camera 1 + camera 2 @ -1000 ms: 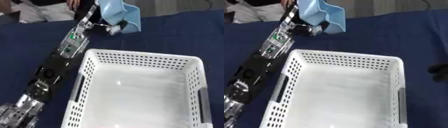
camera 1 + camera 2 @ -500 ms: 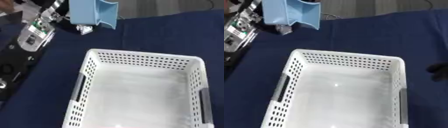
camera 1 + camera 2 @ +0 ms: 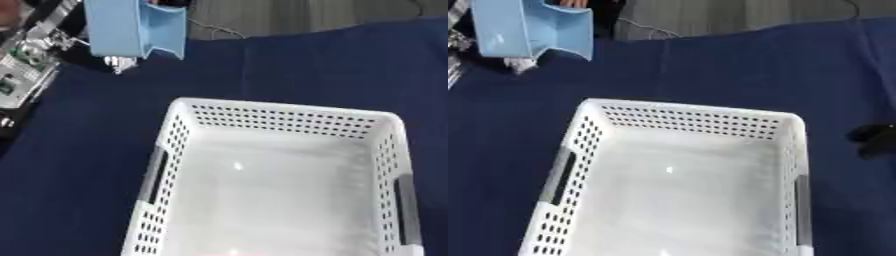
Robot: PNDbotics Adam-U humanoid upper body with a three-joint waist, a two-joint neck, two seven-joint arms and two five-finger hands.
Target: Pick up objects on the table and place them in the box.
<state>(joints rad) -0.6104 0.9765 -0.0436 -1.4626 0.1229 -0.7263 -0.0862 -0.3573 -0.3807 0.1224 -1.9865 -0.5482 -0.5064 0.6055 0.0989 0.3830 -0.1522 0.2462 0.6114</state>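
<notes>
The left hand holds a light blue scoop up in the air at the far left, well beyond the basket's far left corner. Only a silvery bit of the fingers shows under the scoop's lower edge, so they seem to be gripping it from behind, though the hold itself is mostly hidden. The left arm runs down the left edge of the view. The white basket sits empty on the blue counter, its long side running across the view.

The step in hand looks like the carry to the box. To do it well, the scoop should travel right and toward the robot until it is over the middle of the basket floor, not just over the rim. It is a wide thing with an open, hollow side, and a corner could catch the perforated far wall if it comes down too soon. Keeping it high until it clears that wall seems wise. Then it can be lowered inside before the fingers let go, so it does not bounce out or tip the basket.

The right hand is only a dark shape at the right edge in the right eye view, held above the counter; I cannot tell how its fingers stand.
</notes>
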